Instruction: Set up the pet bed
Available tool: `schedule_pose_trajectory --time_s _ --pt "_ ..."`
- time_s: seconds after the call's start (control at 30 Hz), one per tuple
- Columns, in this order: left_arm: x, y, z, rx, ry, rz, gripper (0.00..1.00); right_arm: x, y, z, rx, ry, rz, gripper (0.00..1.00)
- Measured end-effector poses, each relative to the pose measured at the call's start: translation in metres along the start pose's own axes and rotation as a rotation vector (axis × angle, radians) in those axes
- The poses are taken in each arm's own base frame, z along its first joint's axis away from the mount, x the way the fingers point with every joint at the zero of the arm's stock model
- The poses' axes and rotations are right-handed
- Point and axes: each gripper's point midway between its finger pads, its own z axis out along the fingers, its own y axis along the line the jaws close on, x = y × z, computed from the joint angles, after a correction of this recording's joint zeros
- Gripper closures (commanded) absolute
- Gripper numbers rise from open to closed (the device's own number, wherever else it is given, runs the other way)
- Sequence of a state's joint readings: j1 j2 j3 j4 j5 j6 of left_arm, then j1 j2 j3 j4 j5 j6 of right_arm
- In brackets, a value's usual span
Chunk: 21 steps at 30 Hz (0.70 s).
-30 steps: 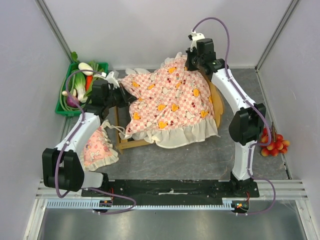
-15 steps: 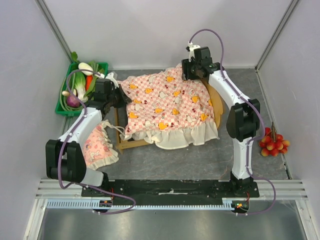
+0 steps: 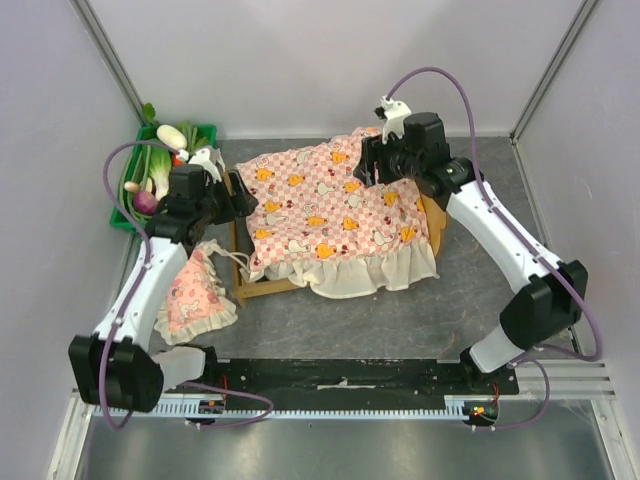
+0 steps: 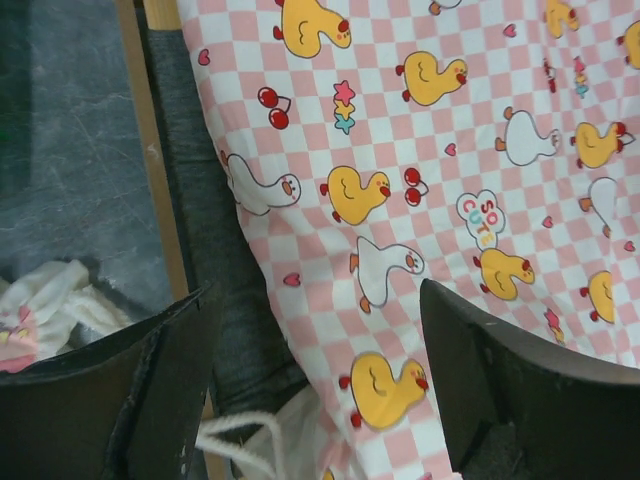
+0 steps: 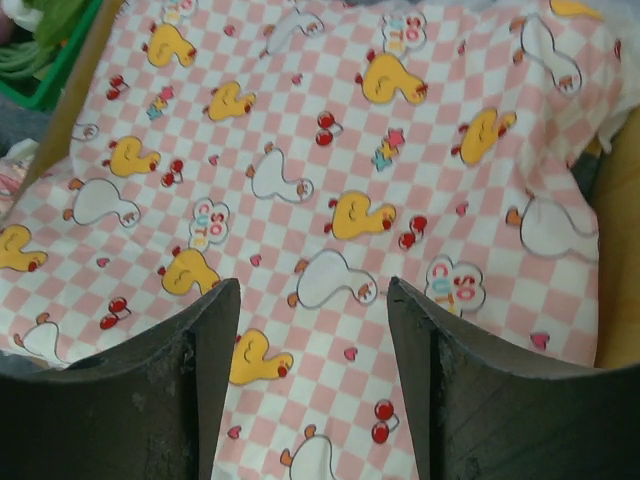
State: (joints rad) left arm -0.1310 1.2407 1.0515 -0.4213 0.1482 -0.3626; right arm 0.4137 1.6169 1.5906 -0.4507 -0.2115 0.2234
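While left claw [image 3: 242, 203] gapes, right claw [image 3: 366, 172] hovers.

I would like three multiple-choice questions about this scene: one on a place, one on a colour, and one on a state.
1. The frilled pillow lies:
A) on the checked mattress
B) on the table, left of the pet bed
C) in the vegetable crate

2. The vegetable crate is:
A) green
B) blue
C) red

3. The left gripper and the right gripper are:
A) both open
B) both shut
C) both gripping the checked mattress

Answers:
1 B: it rests on the table beside the bed's left rail.
2 A: its rim is green.
3 A: both wrist views show fingers apart, holding nothing.
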Motion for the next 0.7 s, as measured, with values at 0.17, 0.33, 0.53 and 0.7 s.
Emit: schedule_pose_trajectory --time_s 0.17,0.33,0.53,0.7 --pt "-0.008 0.003 -0.046 -0.031 -0.109 0.010 0.05 0.029 -0.016 -0.024 0.135 0.029 0.002 0.25" --pt "0.014 0.023 -0.054 -0.115 -0.095 0.000 0.04 -0.001 -0.041 -0.062 0.296 -0.069 -0.047 0.14" --pt "0.049 0.040 -0.035 -0.165 0.024 -0.017 0.04 -0.049 -0.080 -0.109 0.470 -0.195 -0.052 0.22" --pt "0.055 0.035 -0.033 -0.130 0.050 -0.021 0.04 -0.027 -0.113 -0.097 0.509 -0.122 -0.011 0.44"
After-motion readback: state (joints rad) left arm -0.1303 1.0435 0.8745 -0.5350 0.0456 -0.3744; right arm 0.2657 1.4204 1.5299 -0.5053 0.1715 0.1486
